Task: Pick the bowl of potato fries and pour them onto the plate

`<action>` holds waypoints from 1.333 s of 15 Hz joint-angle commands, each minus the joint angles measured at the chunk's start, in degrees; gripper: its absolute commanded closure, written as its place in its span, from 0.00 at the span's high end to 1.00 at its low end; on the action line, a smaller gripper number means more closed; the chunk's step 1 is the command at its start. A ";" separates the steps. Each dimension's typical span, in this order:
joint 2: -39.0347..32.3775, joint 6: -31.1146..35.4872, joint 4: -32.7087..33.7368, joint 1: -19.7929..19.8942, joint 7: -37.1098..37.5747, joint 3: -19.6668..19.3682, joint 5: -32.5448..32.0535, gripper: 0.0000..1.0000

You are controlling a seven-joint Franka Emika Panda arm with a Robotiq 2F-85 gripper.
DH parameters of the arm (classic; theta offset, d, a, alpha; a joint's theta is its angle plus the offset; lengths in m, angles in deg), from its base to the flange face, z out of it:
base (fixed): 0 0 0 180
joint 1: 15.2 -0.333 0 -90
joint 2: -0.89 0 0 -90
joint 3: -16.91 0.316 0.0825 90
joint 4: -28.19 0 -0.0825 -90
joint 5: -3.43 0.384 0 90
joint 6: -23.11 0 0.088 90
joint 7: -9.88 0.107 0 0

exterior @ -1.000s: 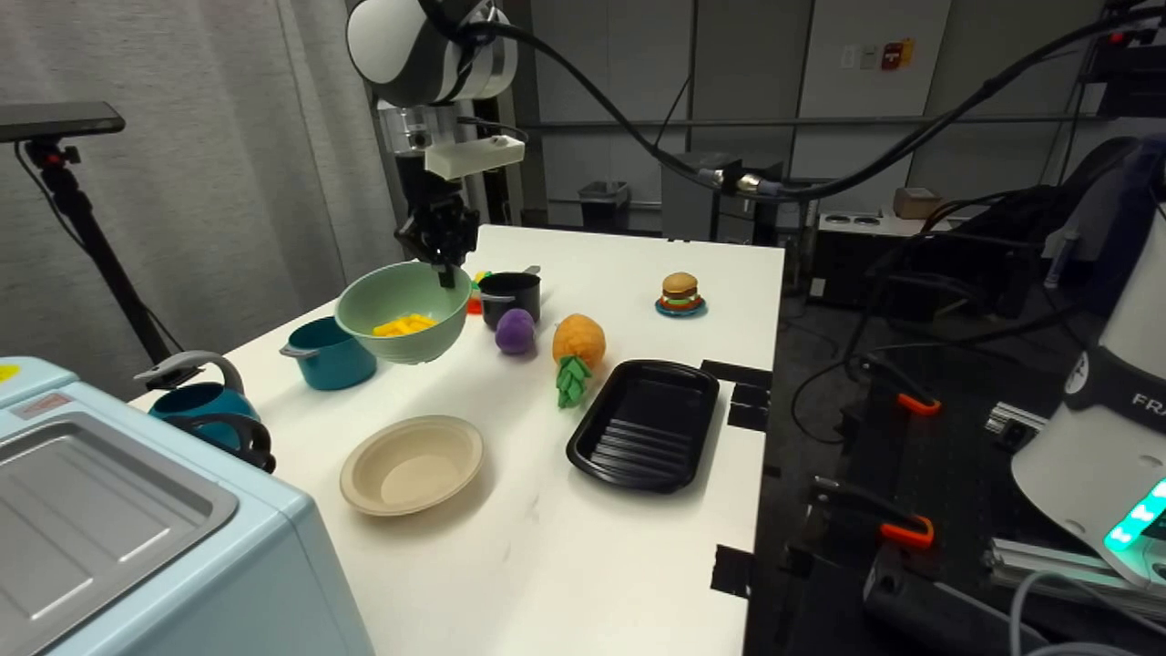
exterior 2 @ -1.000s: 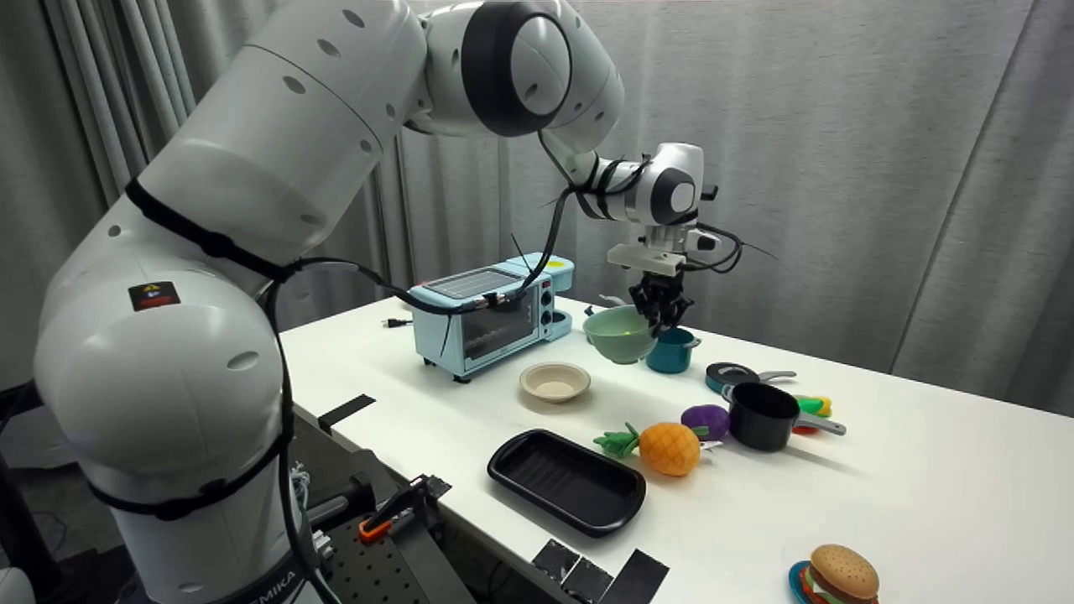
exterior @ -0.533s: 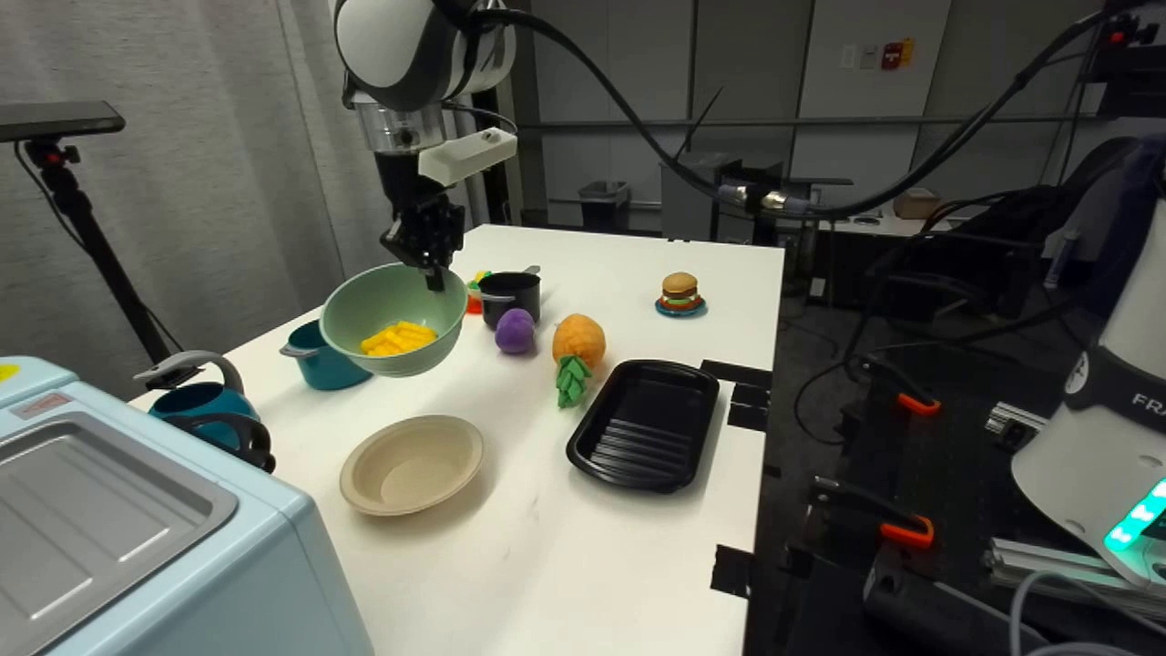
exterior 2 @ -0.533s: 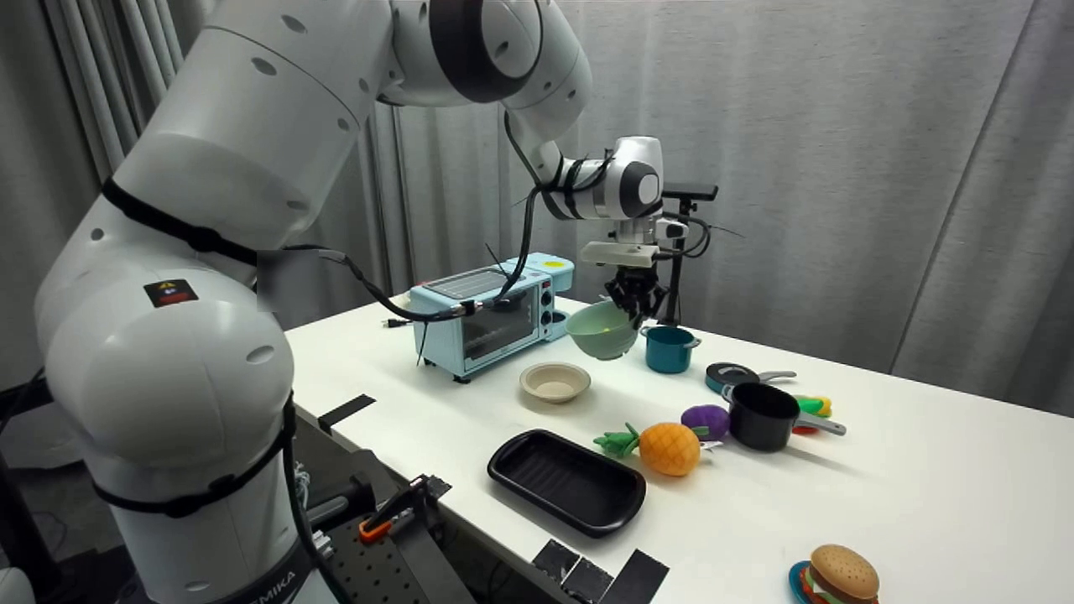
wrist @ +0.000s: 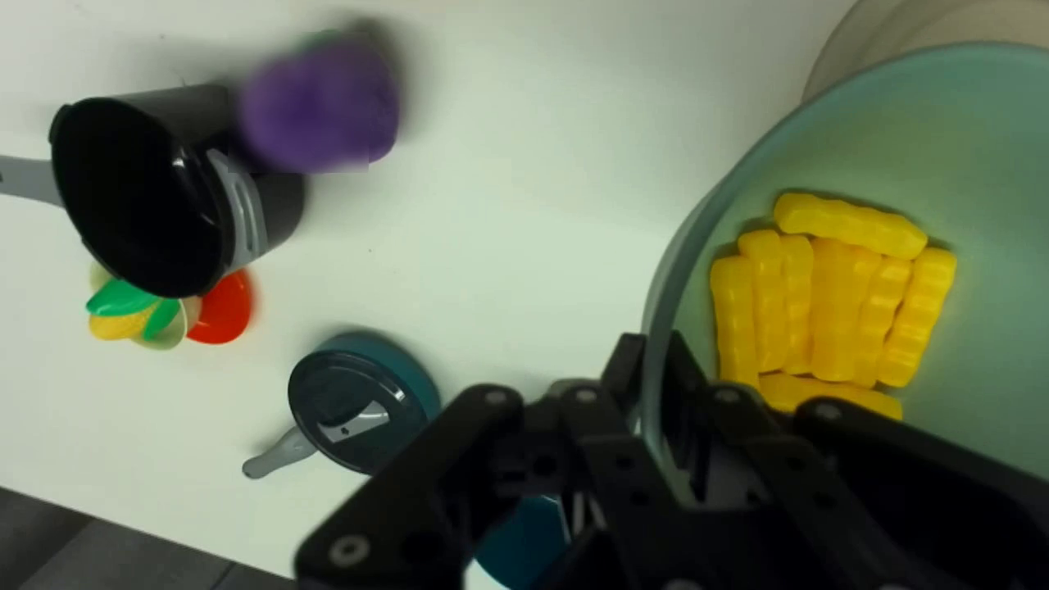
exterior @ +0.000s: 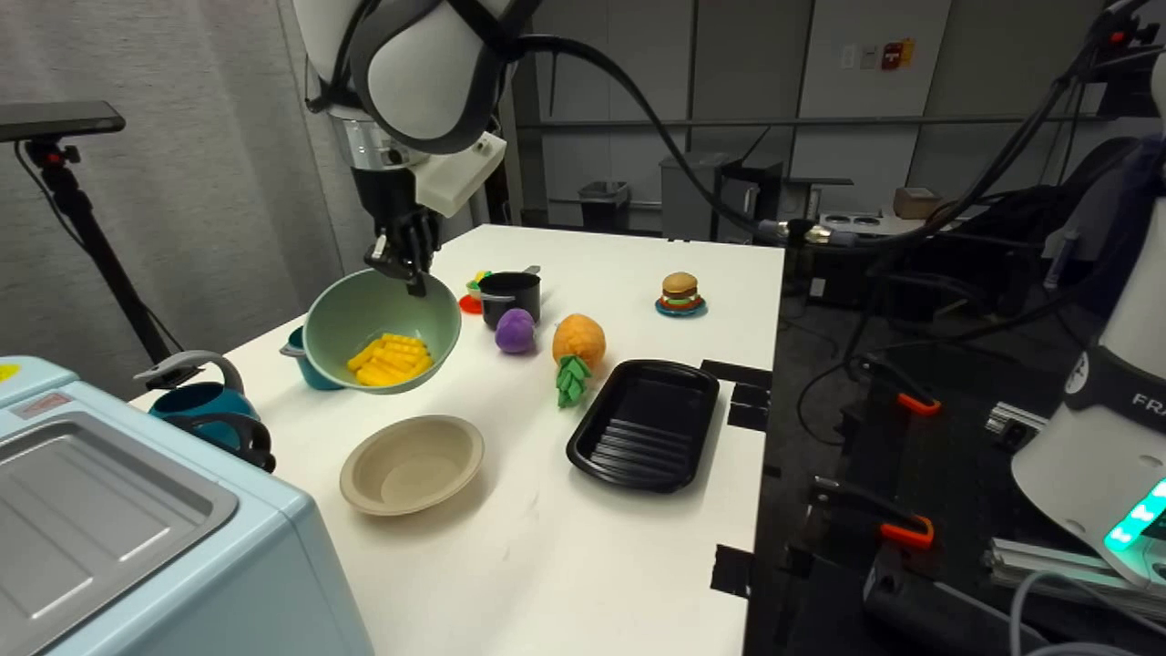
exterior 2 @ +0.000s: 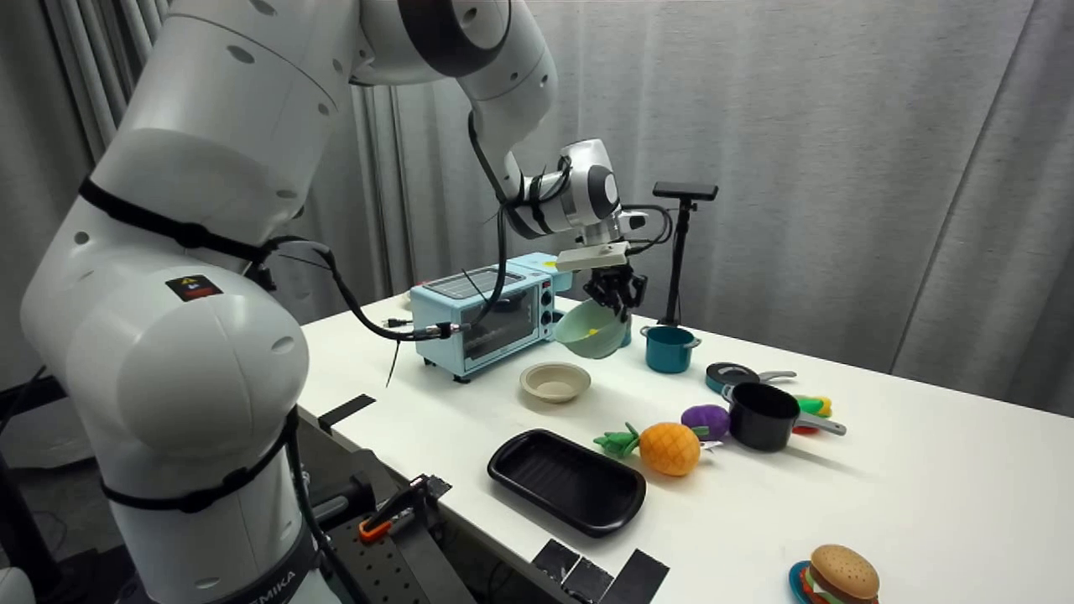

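My gripper [exterior: 414,284] is shut on the rim of the pale mint-green bowl [exterior: 360,314], one finger inside and one outside, as the wrist view shows [wrist: 651,352]. The bowl is held above the table and tilted, its opening toward the plate side. The yellow potato fries [exterior: 390,362] lie together low in the bowl; the wrist view shows them [wrist: 836,303] in the bowl [wrist: 975,147]. The cream plate [exterior: 412,466] stands on the table, below and in front of the bowl, with nothing in it. In the wrist view the bowl covers most of the plate [wrist: 934,29].
A light-blue toaster oven [exterior: 301,547] stands beside the plate. A black ribbed tray [exterior: 645,428], a toy pineapple [exterior: 578,344], a purple toy [exterior: 516,332] and a black pot [exterior: 510,296] stand on the table. A teal pot [exterior 2: 669,351] is behind the bowl.
The gripper and bowl have moved left in both exterior views, nearer the plate and toaster oven. The bowl has tilted further, showing more of the fries. The plate has not moved.
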 commanded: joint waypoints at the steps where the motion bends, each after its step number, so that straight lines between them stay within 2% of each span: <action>1: 3.67 5.76 -5.14 -3.99 6.20 -3.67 -7.85 0.02; 9: 5.92 11.21 -10.01 -9.30 22.34 -7.85 -27.00 0.02; 14: 8.50 10.51 -13.84 -8.73 34.86 -5.87 -42.54 0.02; 15: 8.78 11.32 -14.76 -10.89 36.75 -8.07 -44.35 0.02; 20: 10.17 10.80 -17.39 -11.54 45.34 -7.33 -55.37 0.02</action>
